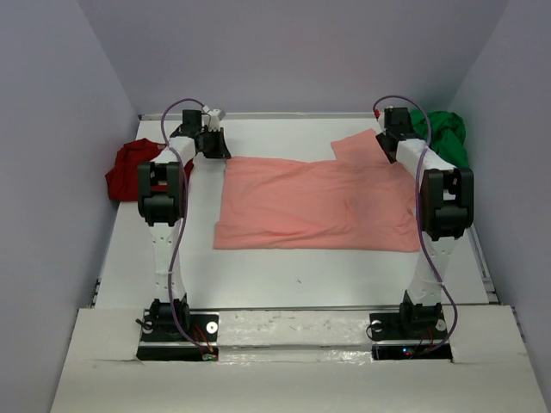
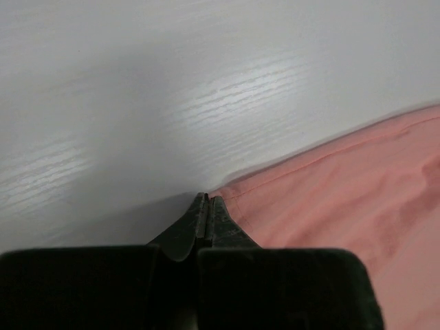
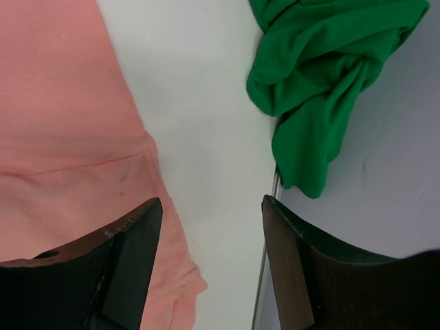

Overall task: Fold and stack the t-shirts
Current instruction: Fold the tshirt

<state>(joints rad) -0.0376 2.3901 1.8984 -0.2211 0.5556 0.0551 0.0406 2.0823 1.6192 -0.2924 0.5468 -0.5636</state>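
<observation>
1. White tabletop (image 1: 293, 267) boxed in by plain grey-lilac walls, with both arms stretched to the far side.
2. Found the salmon-pink t-shirt (image 1: 314, 202) spread mostly flat mid-table, one sleeve poking out at the far right. Pretty clearly the one being worked on.
3. Spotted the dark red t-shirt (image 1: 129, 168) bunched at the left edge and the bright green t-shirt (image 1: 443, 133) crumpled against the far right wall. Probably parked there to leave folding room.
4. Caught the left gripper (image 2: 206, 206) pinched fully together, right at the pink shirt's far-left hem corner and touching it. Couldn't tell whether any cloth was actually caught. Presumably went for a corner because lifting it would carry that whole edge over.
5. Saw the right gripper (image 3: 210, 206) spread wide with nothing held, hanging over the pink sleeve edge, green cloth just beside. Looked lined up for the matching far-right grab.
6. Only the near side folded over, nothing stacked, so early days.
</observation>
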